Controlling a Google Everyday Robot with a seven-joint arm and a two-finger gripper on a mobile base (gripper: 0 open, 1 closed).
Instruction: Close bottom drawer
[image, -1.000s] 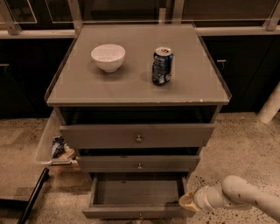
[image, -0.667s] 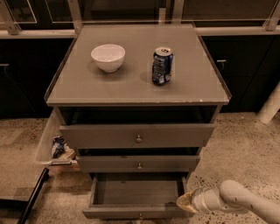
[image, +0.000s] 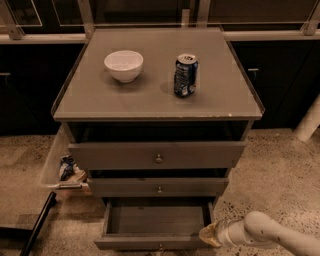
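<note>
I have the end effector (image: 210, 235) set low against the right front corner of the bottom drawer (image: 150, 243), which stands pulled out of the cabinet (image: 155, 105), presumably to shove it shut, with the gripper shut.

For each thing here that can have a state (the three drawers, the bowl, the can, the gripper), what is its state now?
bottom drawer: pulled far out, open, looks empty.
middle drawer: slightly out, almost shut.
top drawer: partly out.
bowl: upright on the cabinet top, looks empty.
can: upright on the cabinet top.
gripper: low, at the bottom drawer's right front corner.
</note>
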